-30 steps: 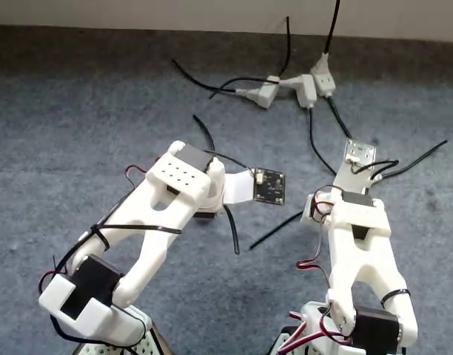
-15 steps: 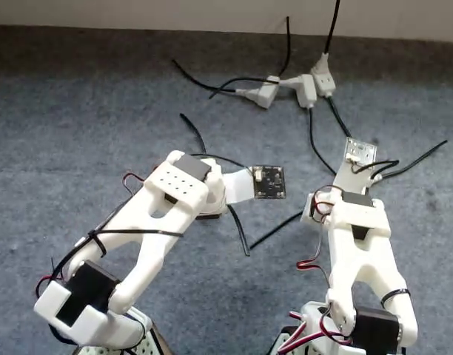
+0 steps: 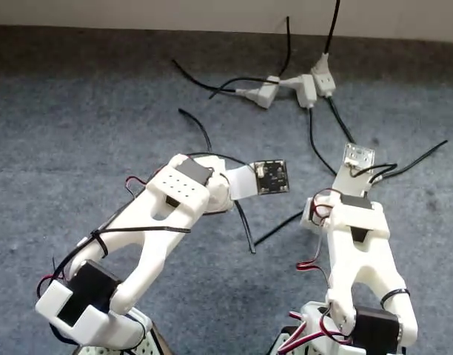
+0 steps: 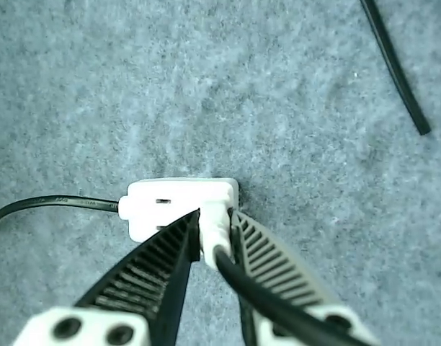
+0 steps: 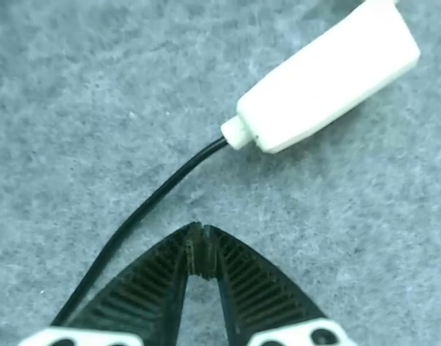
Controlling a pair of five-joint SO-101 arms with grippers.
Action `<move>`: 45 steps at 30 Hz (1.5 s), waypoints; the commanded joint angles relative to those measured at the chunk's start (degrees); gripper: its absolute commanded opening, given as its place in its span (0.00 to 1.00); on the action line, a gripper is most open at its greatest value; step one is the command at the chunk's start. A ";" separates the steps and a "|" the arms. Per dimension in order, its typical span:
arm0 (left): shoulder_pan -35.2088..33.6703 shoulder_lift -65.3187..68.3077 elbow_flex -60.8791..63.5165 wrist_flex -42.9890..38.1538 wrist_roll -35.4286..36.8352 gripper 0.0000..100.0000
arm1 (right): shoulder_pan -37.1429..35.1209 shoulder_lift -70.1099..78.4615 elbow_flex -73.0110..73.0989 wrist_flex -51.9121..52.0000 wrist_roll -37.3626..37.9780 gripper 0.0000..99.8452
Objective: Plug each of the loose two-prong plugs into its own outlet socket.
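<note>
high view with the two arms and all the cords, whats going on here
The job is joining loose plugs to sockets on a grey carpet. The left gripper is shut on a white plug and holds it against a white socket block. Whether it is fully seated can't be told. The right gripper is shut on nothing, above the carpet beside another white connector on a black cord. More white connectors lie together farther out.

Nothing written, numbered or signed can be read anywhere. The black cord (image 4: 55,201) running into the white outlet socket (image 4: 179,196) carries a faint line of pale print, too small to make out.
</note>
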 commanded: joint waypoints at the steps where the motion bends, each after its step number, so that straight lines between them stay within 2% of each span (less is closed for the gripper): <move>1: -0.31 0.13 -0.13 -1.93 0.62 0.01 | 0.57 -0.22 -0.22 -0.84 -0.62 0.01; 6: 0.57 -0.31 -0.13 -1.85 6.59 0.01 | 0.57 -0.22 -0.22 -0.84 -0.62 0.01; 14: 6.46 -0.48 -0.31 7.65 6.59 0.01 | 0.66 -0.22 -0.31 -0.84 -0.62 0.01; 23: 6.46 -0.57 -0.31 8.88 6.59 0.01 | 5.41 -0.22 -0.40 -3.21 -0.62 0.01; 31: 6.20 -5.32 0.66 16.79 6.59 0.01 | 5.32 -0.22 -0.22 -4.00 -0.62 0.01; 33: 6.29 -7.25 2.51 16.35 6.59 0.01 | 5.32 -0.22 -0.22 -4.00 -0.62 0.01; 40: 6.55 -8.57 12.35 7.38 6.59 0.01 | 5.32 -0.22 -0.22 -4.00 -0.62 0.01; 45: 4.18 -8.66 15.87 5.80 6.59 0.01 | 5.23 -0.22 -0.22 -4.00 -0.62 0.01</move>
